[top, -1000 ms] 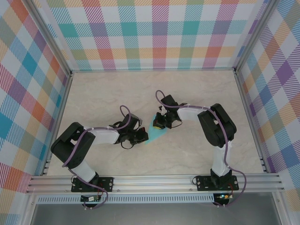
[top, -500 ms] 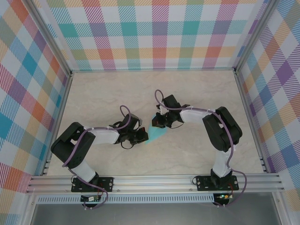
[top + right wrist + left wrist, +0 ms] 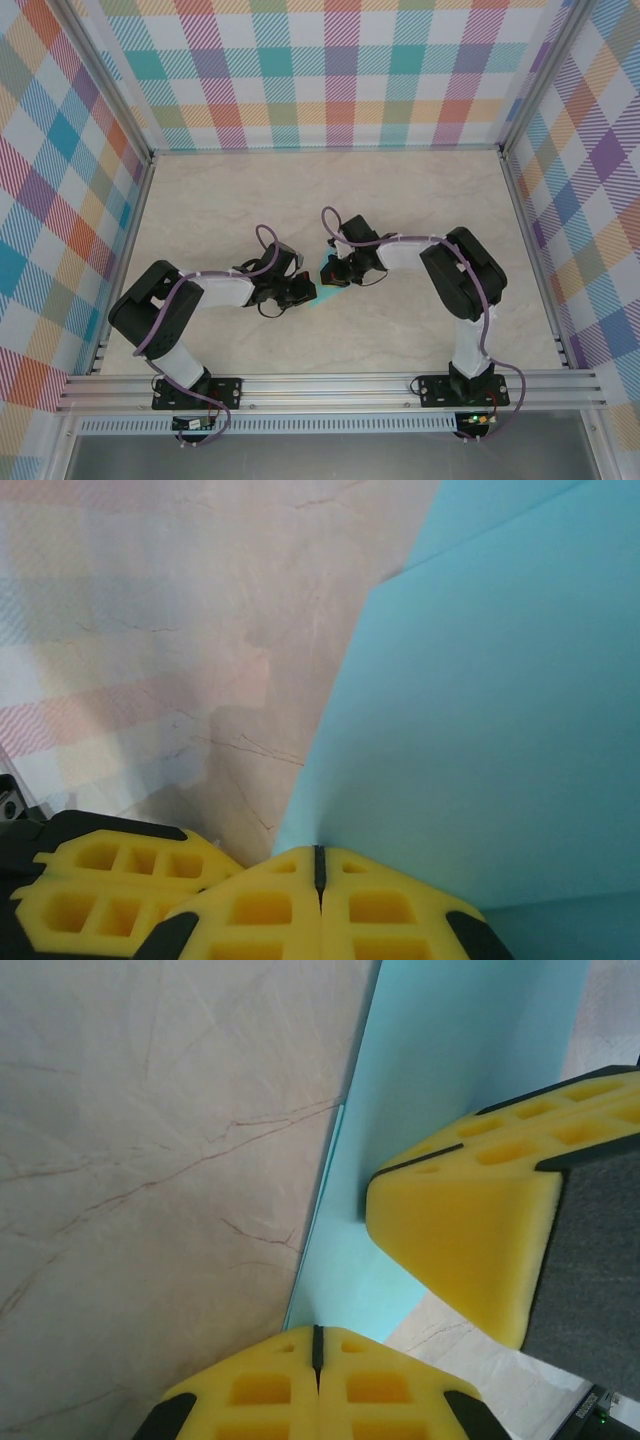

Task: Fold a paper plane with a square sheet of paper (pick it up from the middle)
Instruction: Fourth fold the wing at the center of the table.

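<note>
Nearest, along the metal rail (image 3: 330, 385): both arm bases, left and right. Further in, elbows bent toward the middle of the marble-look table (image 3: 230, 200).

Left gripper (image 3: 300, 291) low over the tabletop. Seen from the left wrist, yellow pads pressed together, with an edge of the paper sheet (image 3: 323, 266) caught at the seam between them.

Just beyond, right gripper (image 3: 337, 270), reaching in from the opposite side. Pads likewise squeezed tight, pressing along the surface of the same sheet. From the right wrist, turquoise paper lying under the closed fingertips and spreading up and to the right. From the left wrist, one yellow finger (image 3: 460, 1250) of the right gripper up against the sheet's surface.

Paper turquoise, plain, with one layer folded over another, near the table's centre, between the two grippers and held by the left one, pressed by the right. Flat on the table or slightly lifted: cannot tell.

Farthest back and on both sides, plaid walls (image 3: 340, 80) in pastel checks.
</note>
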### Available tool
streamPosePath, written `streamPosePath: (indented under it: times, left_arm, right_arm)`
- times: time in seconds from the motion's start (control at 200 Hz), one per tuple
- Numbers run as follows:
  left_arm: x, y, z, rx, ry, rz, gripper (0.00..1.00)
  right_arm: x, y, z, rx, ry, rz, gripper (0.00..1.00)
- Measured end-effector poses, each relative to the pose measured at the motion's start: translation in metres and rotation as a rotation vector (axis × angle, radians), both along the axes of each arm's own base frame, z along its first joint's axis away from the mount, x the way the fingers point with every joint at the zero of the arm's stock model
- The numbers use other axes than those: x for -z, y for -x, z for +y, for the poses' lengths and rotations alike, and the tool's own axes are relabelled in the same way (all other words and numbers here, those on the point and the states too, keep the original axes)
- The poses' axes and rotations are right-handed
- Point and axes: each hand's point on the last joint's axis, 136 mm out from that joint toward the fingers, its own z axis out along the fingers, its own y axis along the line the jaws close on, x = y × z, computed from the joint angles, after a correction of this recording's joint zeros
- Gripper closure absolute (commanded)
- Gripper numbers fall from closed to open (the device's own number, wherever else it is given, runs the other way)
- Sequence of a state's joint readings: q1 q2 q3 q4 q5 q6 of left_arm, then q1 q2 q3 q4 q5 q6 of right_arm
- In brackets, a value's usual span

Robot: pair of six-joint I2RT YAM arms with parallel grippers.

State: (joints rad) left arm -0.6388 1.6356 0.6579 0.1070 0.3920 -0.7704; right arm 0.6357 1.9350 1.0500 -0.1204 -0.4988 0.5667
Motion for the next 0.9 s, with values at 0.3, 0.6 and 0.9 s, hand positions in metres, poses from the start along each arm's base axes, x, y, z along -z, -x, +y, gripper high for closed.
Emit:
streamPosePath:
  times: [0.3,0.6,0.9]
  left_arm:
    - [0.001,0.001,0.000,0.001,-0.002,0.003,1.00]
    - [0.000,0.001,0.000,0.006,-0.002,0.001,1.00]
    - [-0.001,0.001,0.000,0.020,-0.012,0.009,1.00]
  right_arm:
    - [0.000,-0.061,-0.049,0.146,-0.013,-0.013,0.98]
    - [-0.003,-0.117,-0.098,0.318,0.030,-0.041,0.97]
    - [-0.035,-0.058,-0.053,0.230,0.031,-0.083,0.98]
